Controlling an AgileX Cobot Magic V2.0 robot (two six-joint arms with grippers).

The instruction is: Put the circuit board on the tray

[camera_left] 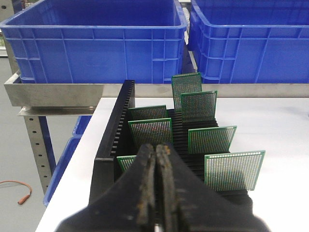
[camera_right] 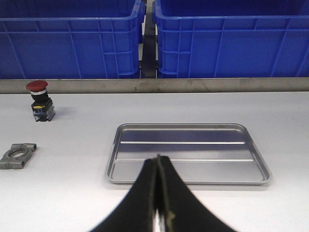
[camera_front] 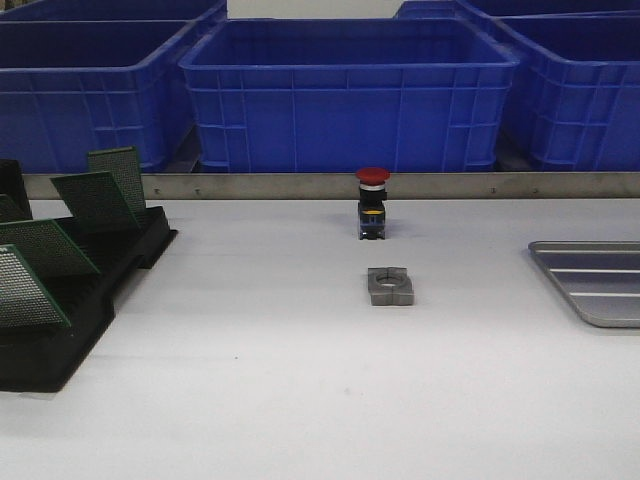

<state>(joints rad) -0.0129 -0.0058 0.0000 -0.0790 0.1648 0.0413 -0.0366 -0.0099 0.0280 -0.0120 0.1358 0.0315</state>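
Circuit boards (camera_left: 150, 131) are being kept upright in the black rack (camera_front: 75, 300) at the frame's left; the empty tray (camera_right: 188, 153) is lying at right. Both the left hand (camera_left: 156, 193) and right hand (camera_right: 158, 193) are being held clenched, grasping nothing.

Boards (camera_front: 95, 195) stand in rack (camera_front: 70, 320) at left; tray (camera_front: 597, 281) at right; button (camera_front: 372, 203) behind bracket (camera_front: 390, 286), centre; bins (camera_front: 345, 95) behind.
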